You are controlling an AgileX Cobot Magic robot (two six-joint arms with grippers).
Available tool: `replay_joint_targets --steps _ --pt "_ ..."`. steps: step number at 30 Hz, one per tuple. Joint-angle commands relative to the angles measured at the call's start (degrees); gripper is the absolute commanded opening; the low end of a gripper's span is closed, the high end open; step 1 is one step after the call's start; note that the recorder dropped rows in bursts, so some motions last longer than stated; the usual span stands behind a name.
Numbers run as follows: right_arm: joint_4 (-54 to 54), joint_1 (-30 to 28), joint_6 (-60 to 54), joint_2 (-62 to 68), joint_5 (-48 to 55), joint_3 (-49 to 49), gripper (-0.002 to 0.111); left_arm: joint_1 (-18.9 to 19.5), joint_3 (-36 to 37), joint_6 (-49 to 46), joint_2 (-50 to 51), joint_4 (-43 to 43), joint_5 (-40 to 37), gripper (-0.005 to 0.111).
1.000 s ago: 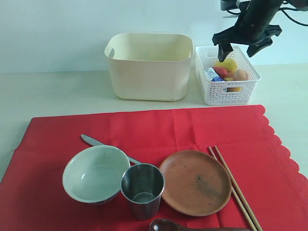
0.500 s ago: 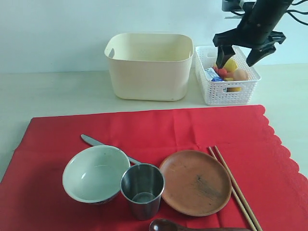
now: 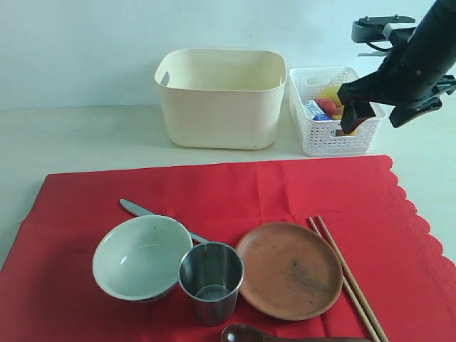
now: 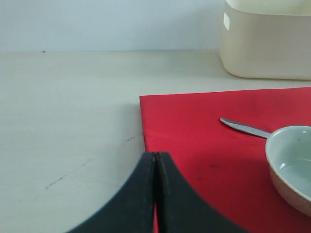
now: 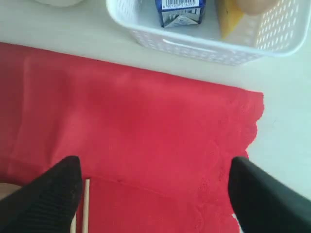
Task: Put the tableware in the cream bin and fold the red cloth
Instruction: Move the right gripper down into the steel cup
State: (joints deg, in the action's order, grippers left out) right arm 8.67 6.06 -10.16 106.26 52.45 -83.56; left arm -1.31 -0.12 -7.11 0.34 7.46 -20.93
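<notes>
Above red cloth point(image 3: 285, 189) far corner | right gripper point(image 3: 374, 114) spread wide, empty | left gripper point(image 4: 155, 165) clenched, empty | likely next: straddle both chopsticks point(image 3: 349, 278) mid-length, jaws square across

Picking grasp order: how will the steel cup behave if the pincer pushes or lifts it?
The steel cup stands upright and is narrower at its base, so a high push would probably tip it. Its polished wall looks slippery. It appears empty, so it is likely light. On the red cloth it may drag the fabric.
</notes>
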Motion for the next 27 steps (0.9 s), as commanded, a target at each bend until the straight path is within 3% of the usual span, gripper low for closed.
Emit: replay_joint_targets --steps 1,10,14,17,19,27 --pt "3.02 -0.08 -1.67 -5.49 -6.53 8.39 0.078 -0.42 0.12 0.13 -0.34 0.23 0.55 0.0" --pt "23.04 -0.08 -17.37 -12.84 -18.29 23.83 0.078 -0.42 0.12 0.13 -0.34 0.23 0.55 0.0" --pt "44.77 -0.08 -38.42 -12.96 -19.08 27.65 0.078 -0.42 0.12 0.13 -0.34 0.23 0.55 0.0" --pt "61.8 -0.08 -54.61 -12.96 -11.84 28.29 0.078 -0.42 0.12 0.13 -0.34 0.23 0.55 0.0" --pt "65.93 0.02 -61.69 -12.86 -7.06 28.29 0.078 -0.42 0.12 0.13 -0.34 0.23 0.55 0.0" --pt "65.58 9.27 -85.21 -11.56 -8.89 28.29 0.078 -0.42 0.12 0.13 -0.34 0.23 0.55 0.0"
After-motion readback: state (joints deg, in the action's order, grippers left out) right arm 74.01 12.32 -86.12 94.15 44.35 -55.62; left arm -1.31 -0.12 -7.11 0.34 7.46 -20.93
